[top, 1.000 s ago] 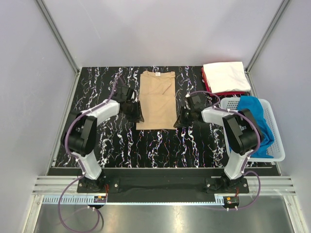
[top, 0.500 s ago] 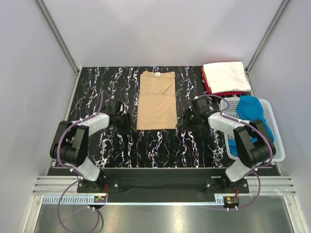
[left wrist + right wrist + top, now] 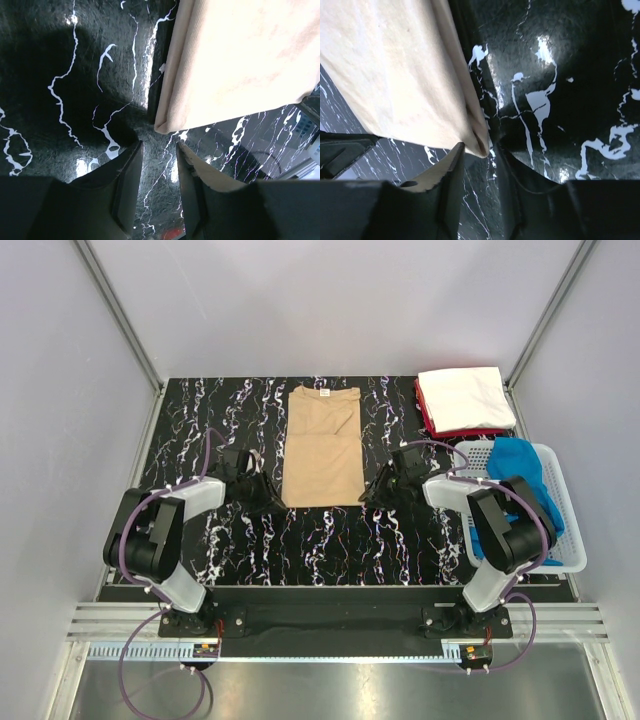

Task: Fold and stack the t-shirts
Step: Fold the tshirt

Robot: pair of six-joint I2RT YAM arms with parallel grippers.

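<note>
Both stand part-open, gripping nothing: left pincer (image 3: 157, 150) just short of the tan shirt's (image 3: 323, 445) near-left corner, right pincer (image 3: 480, 156) at its near-right corner, low over the bench (image 3: 330, 540).

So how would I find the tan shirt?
Find the black marbled table. In its middle lies the tan t-shirt, folded into a strip. Only it lies alone: the white t-shirt and red t-shirt are stacked in the far right corner, the blue t-shirt is in the basket.
</note>
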